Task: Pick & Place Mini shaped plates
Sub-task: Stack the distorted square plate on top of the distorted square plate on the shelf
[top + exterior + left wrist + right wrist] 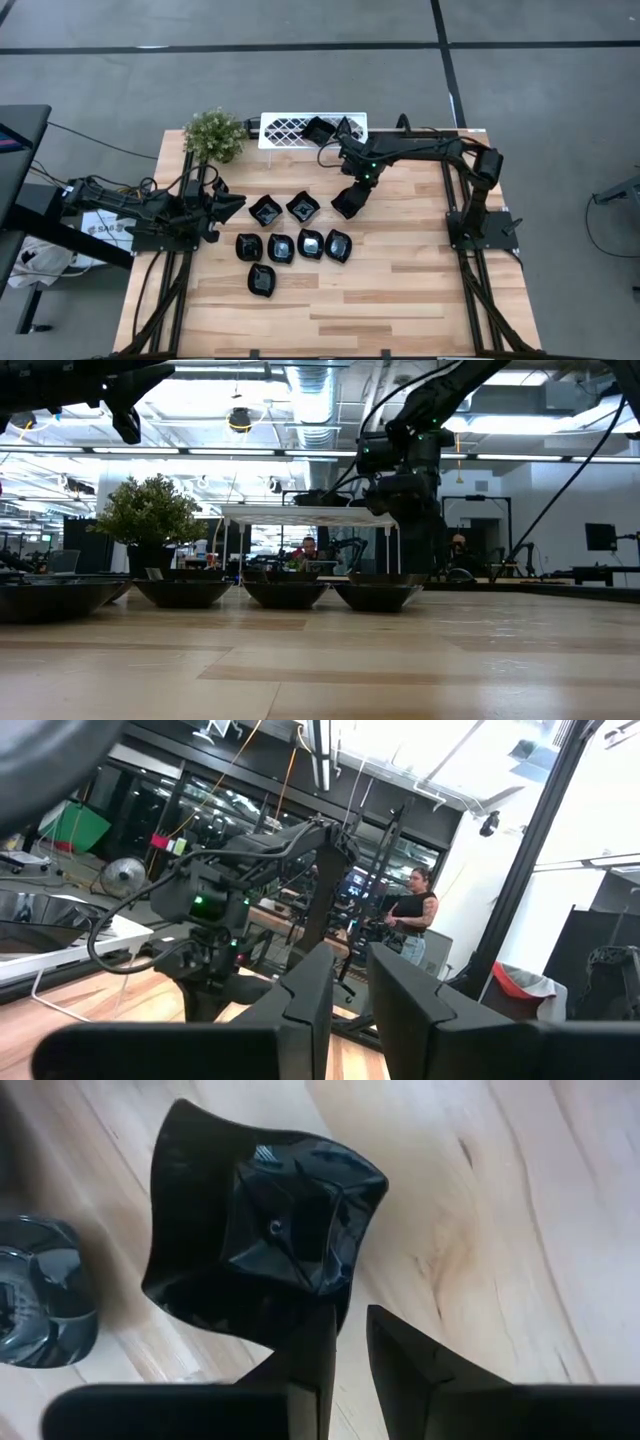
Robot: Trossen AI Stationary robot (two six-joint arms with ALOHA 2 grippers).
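The right gripper [345, 1342] is empty, just by the rim of a square wavy plate [262, 1225], which rests ahead of its fingers [312, 1355] above the table [500, 1200] — a thin edge-grip, so the glossy plate may slip or swing — the left gripper [345, 990] waits aside, fingers slightly apart, holding nothing.

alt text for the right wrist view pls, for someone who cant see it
The right gripper is empty, just by the rim of a glossy black square plate with a wavy edge, its jaws nearly together, above the pale wooden table. A rounded black plate sits beside it.
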